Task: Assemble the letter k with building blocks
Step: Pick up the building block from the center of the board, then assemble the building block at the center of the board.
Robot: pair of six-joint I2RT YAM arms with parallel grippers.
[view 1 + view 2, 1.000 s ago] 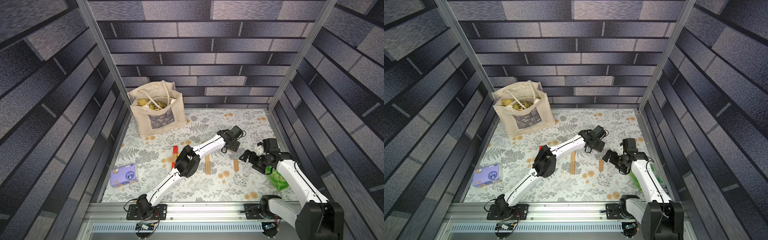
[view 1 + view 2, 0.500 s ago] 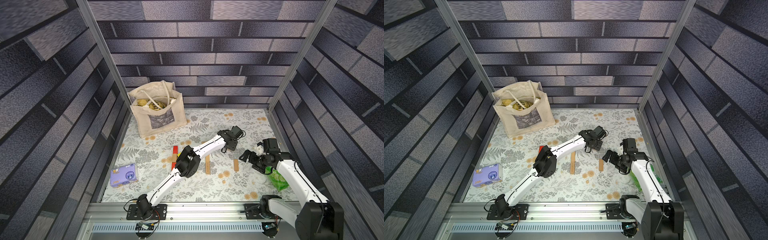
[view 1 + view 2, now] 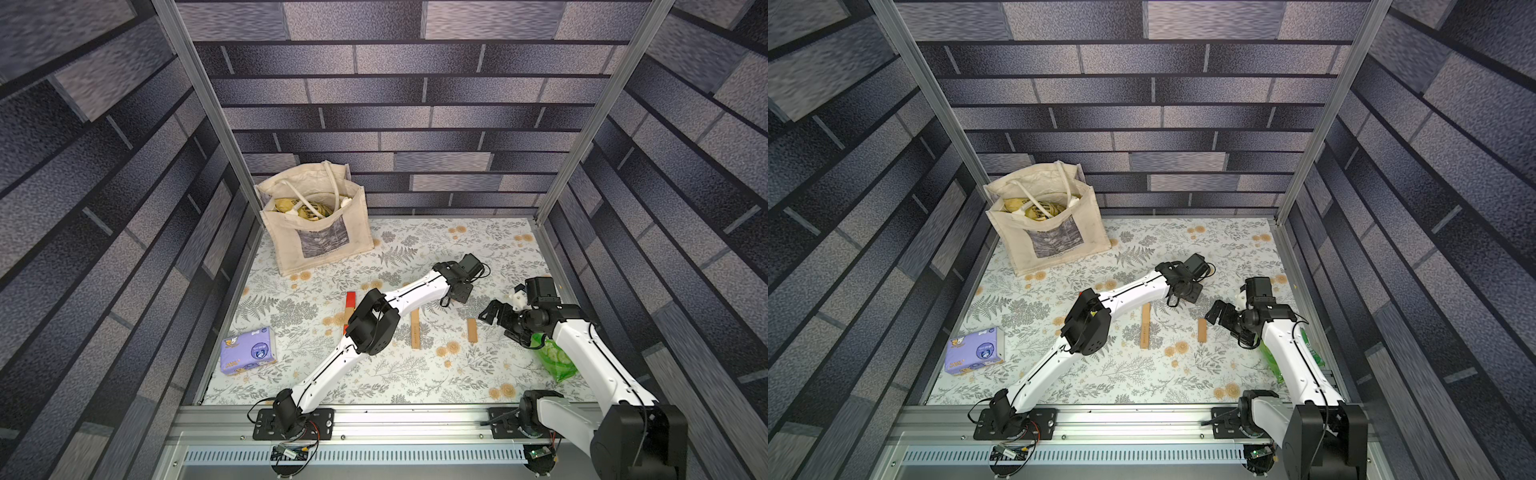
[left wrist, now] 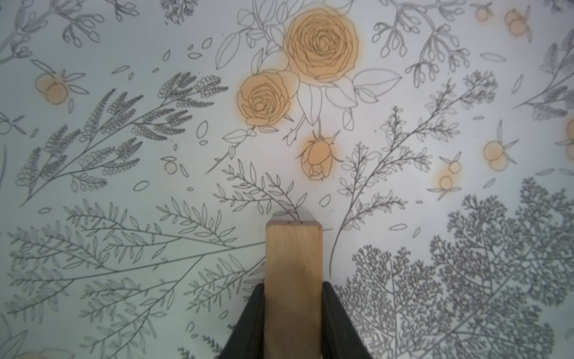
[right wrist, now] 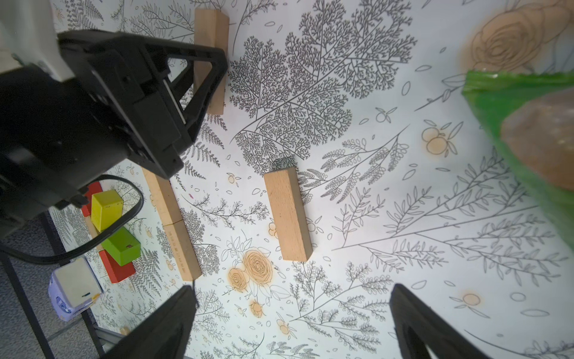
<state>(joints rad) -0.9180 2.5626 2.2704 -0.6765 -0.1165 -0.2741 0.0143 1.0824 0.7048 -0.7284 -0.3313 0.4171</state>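
Grasp step: left gripper (image 4: 293, 287) jaws clamp a plain tan rectangular wooden block (image 4: 293, 248), right gripper (image 5: 292, 289) jaws stand wide and empty; next, presumably, lift and place it.

bright even light, faint soft shadows (wide-angle warp at edges)

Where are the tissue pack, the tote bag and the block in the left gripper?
tissue pack (image 3: 248, 351), in a top view, purple top face
tote bag (image 3: 323, 242), in a top view, printed front panel
tan block (image 4: 293, 273), left wrist view, upper face
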